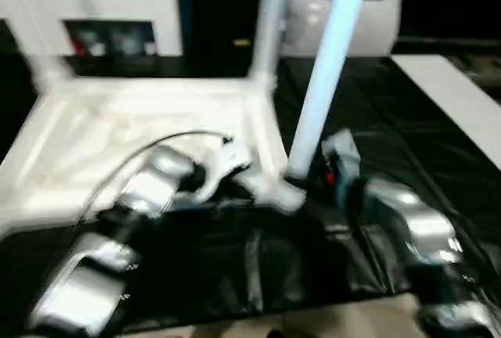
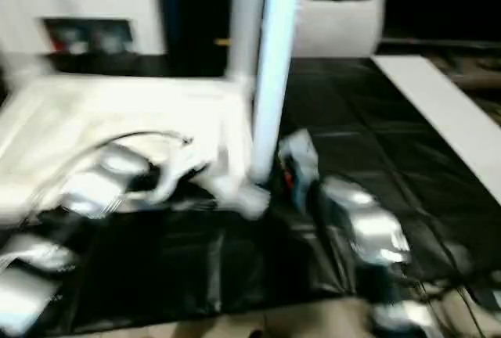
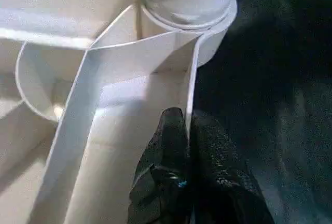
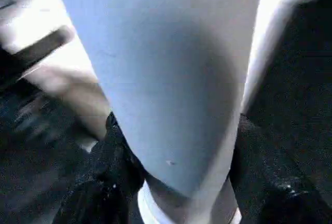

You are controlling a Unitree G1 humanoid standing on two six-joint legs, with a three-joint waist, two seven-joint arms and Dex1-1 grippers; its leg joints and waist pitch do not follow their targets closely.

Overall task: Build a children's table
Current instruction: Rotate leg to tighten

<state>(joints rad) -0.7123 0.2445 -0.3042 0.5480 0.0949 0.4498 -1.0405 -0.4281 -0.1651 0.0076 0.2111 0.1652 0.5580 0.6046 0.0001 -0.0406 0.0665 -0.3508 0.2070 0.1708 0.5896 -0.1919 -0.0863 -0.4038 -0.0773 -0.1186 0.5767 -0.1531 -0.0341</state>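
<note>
Tabletop, the white square piece, lies upside down on the black-covered desk, ribs facing up, filling the scene from nine o'clock toward the centre. We go left to right. Our left end effector sits at the top's near right corner, at about seven o'clock of the scene, its two black fingers pressed together on the thin rim wall of the top, steadying it just beside a round corner socket.

Next comes a leg standing upright in the far right corner socket, at about twelve o'clock; we judge that one seated. Just right of it a second leg rises from the near right corner, leaning a little, its foot at the socket. Our right end effector, at about four o'clock, has its fingers spread around the base of this leg, one on each side; we cannot tell whether they press it firmly or merely bracket it.

By our count we see one top, three legs and two end effectors. A white-grey cushion rests at one o'clock, and a flat white board lies at three o'clock.

We judge the build roughly half done: the second leg seems to need seating, and the near left corner still looks bare, though the blur there leaves us unsure.
</note>
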